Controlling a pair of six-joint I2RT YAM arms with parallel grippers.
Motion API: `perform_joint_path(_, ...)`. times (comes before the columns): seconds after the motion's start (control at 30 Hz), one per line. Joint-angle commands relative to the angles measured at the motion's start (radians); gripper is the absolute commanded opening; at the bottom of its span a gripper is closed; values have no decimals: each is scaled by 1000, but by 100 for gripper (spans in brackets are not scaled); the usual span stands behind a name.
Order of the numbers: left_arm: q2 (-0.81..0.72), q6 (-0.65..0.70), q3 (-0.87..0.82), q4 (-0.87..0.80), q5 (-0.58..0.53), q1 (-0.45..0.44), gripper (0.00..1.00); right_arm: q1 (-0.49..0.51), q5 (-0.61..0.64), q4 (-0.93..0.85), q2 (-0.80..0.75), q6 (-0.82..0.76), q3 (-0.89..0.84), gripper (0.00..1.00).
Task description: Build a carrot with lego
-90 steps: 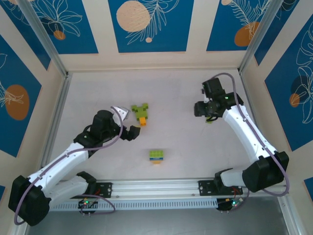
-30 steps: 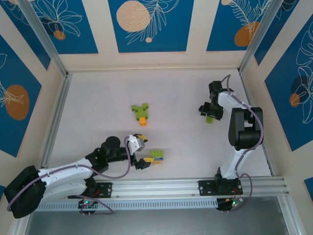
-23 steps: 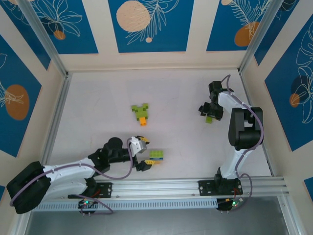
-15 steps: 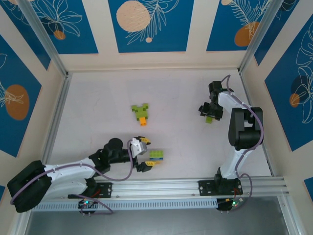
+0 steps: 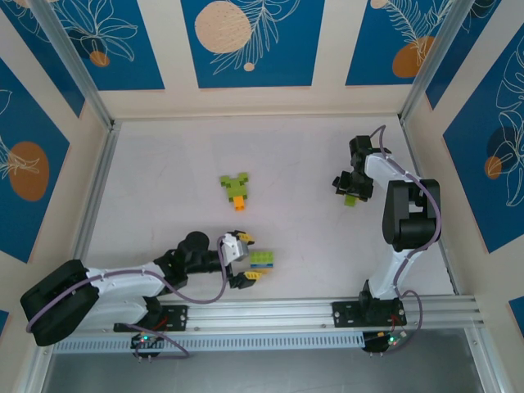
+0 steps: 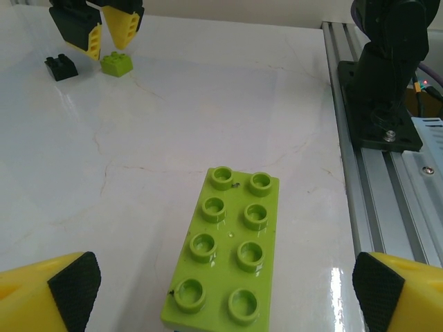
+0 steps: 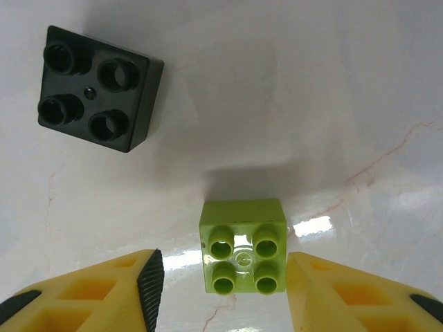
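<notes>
A long lime green lego brick (image 6: 225,266) lies between the widely spread fingers of my left gripper (image 6: 221,287), touching neither. From above it tops a small stack (image 5: 264,258) with blue and orange under it, and my left gripper (image 5: 248,259) is open at its left end. My right gripper (image 7: 221,283) points down over a small lime brick (image 7: 243,247). Its right finger is close against the brick's side, and a gap remains on the left. A black brick (image 7: 97,88) lies just beyond. A lime and orange assembly (image 5: 235,190) sits mid-table.
The aluminium rail (image 5: 278,313) with both arm bases runs along the near edge, close to the left gripper. Walls enclose the white table (image 5: 164,164) on three sides. In the left wrist view, the right gripper (image 6: 97,31) hangs far off over its small lime brick (image 6: 116,63).
My left arm has slid right along the table, so its fingers now flank the lime-topped stack. The right arm has stayed over the small lime brick.
</notes>
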Motion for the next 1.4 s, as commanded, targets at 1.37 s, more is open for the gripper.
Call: perform_joint_path(1.37,137,22,-26,224,178,68,64,25,-28,-18,5,-28,-7,44)
